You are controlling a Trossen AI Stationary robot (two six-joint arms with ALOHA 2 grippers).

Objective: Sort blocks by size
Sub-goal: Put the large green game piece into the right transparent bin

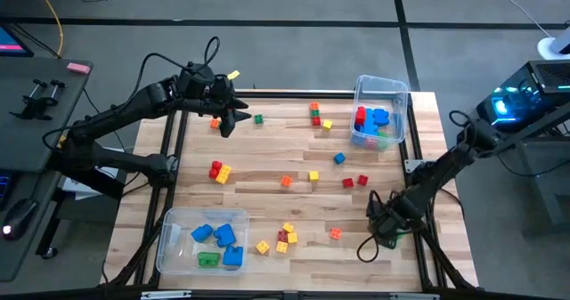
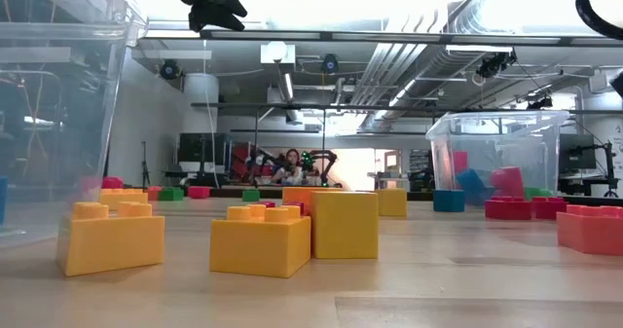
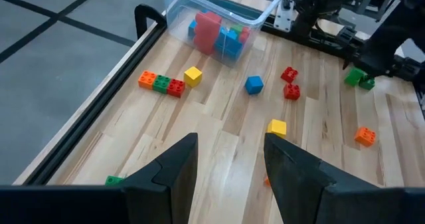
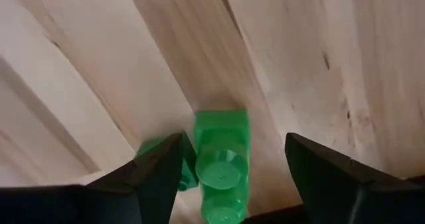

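Observation:
Small red, yellow, orange, blue and green blocks (image 1: 287,182) lie scattered over the wooden table (image 1: 267,149). My right gripper (image 1: 388,227) points down near the table's right near corner. It is open over two green blocks. The bigger green block (image 4: 222,154) lies between its fingers, studs toward the camera, and a smaller green block (image 4: 154,151) peeks out beside one finger. Both rest on the wood. My left gripper (image 3: 229,157) hangs open and empty above the table's far left part (image 1: 228,115). The left wrist view shows the green blocks (image 3: 358,78) under the right gripper.
A clear bin (image 1: 381,113) at the far right holds red and blue blocks. Another clear bin (image 1: 203,240) at the near left holds blue and green bricks. Yellow blocks (image 2: 263,240) lie near the front edge. A black frame (image 1: 294,93) rims the table.

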